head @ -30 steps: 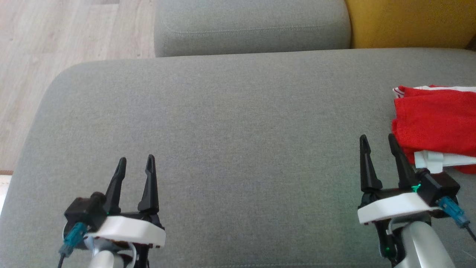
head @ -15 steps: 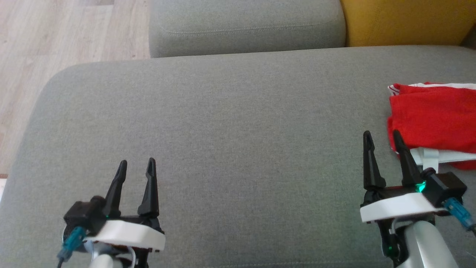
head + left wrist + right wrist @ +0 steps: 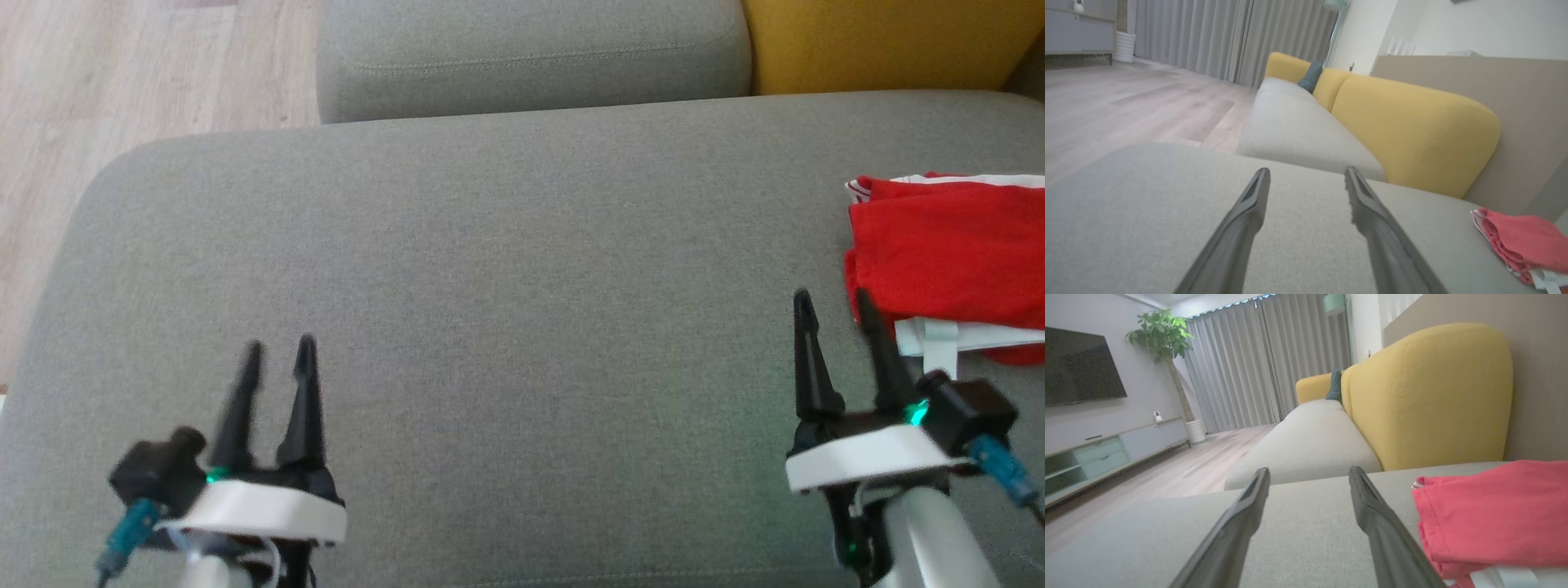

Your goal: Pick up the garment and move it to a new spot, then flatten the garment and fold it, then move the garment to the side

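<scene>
Both jaws apart; garment (image 3: 947, 245) on cushion (image 3: 506, 286)

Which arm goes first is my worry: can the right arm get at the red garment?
Probably yes: the right gripper, jaws open, sits beside the red garment on the grey cushion, nothing between them.

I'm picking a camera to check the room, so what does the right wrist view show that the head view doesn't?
Right wrist view brings the television, potted plant, curtains and low cabinet. Head view brings the left claw, open. Both share the red garment, the grey seat cushion, the yellow backrest and the open right claw.
</scene>
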Tool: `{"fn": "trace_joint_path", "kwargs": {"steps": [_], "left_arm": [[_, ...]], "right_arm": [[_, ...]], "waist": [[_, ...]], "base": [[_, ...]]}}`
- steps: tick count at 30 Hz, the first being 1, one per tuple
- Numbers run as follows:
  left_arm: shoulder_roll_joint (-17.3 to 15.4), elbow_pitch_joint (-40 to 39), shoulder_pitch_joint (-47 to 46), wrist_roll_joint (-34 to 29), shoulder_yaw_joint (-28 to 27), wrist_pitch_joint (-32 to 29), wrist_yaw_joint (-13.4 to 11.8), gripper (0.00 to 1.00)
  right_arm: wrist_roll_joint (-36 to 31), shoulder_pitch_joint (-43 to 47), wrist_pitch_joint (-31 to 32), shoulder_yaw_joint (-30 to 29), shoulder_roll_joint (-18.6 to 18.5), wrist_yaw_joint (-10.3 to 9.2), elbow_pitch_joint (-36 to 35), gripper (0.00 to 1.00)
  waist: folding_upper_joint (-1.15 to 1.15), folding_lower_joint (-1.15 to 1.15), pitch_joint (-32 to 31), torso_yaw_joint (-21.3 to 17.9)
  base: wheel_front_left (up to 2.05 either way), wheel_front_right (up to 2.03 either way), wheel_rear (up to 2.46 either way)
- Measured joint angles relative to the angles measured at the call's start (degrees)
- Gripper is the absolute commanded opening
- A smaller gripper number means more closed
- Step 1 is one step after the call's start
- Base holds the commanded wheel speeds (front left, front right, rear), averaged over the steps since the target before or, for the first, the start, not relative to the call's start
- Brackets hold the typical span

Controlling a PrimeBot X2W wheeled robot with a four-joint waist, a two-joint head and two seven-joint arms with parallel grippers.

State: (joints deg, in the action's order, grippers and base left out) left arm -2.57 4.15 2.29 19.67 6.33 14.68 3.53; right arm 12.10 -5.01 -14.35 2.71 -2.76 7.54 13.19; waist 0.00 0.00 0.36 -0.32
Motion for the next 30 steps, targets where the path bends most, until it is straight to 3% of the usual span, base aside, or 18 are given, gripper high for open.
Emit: {"fn": "trace_joint_path", "kwargs": {"steps": [6, 30], "left_arm": [[0.21, 5.14, 3.02, 0.83, 0.41, -0.34, -0.01, 0.0], [0.14, 6.21, 1.92, 15.16, -0.82, -3.91, 0.51, 0.0]], "right_arm": [[0.76, 3.64, 0.26, 0.4, 0.16, 0.0, 4.71, 0.0], [16.63, 3.38, 3.66, -0.89, 0.14, 0.0, 4.5, 0.0]], "waist": [[0.0, 0.0, 0.01, -0.01], [0.0, 0.0, -0.03, 0.06]], "base": [[0.0, 0.0, 0.0], [0.0, 0.0, 0.0]]}}
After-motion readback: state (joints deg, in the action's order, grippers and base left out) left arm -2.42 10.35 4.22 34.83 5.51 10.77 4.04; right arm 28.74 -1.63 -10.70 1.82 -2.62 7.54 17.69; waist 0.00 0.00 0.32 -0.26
